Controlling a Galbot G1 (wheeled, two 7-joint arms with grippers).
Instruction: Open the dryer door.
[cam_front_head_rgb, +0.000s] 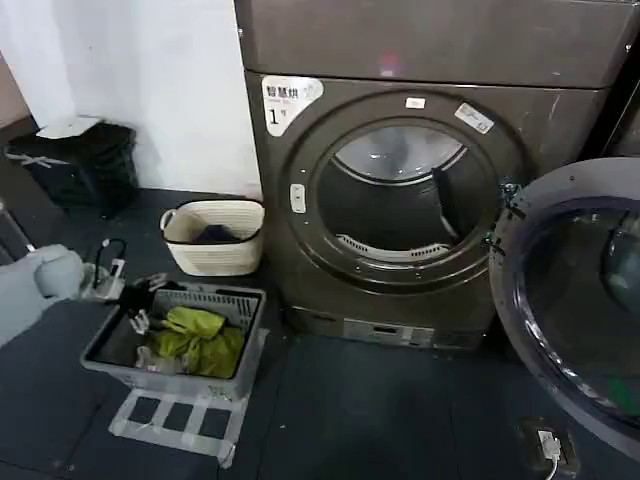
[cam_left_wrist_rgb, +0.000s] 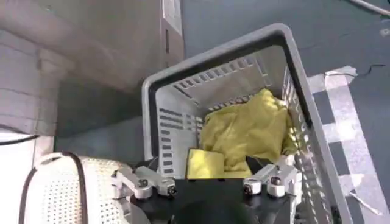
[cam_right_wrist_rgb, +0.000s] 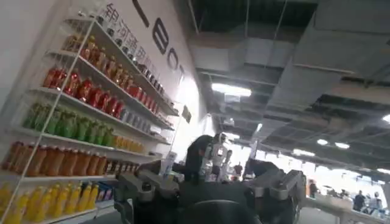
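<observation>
The door (cam_front_head_rgb: 575, 300) is already swung wide at the dryer's (cam_front_head_rgb: 400, 200) right, the drum exposed: task seemingly done. Left pincer (cam_left_wrist_rgb: 210, 182) hangs released over the basket (cam_left_wrist_rgb: 158, 122); right pincer (cam_right_wrist_rgb: 210, 182) released, pointing upward.

Head view dim overall, brightest on the white wall (cam_front_head_rgb: 150, 80) left of the dryer door (cam_front_head_rgb: 575, 310), whose chrome ring catches soft glare while the drum opening (cam_front_head_rgb: 400, 195) beside it shows a pale reflection on its upper curve. Left wrist view evenly lit, the yellow cloth (cam_left_wrist_rgb: 250, 131) sharp, soft shadow inside the grey basket (cam_left_wrist_rgb: 183, 97). Right wrist view backlit by ceiling strip lights (cam_right_wrist_rgb: 231, 90), shelves (cam_right_wrist_rgb: 79, 115) slightly blurred and tilted.
</observation>
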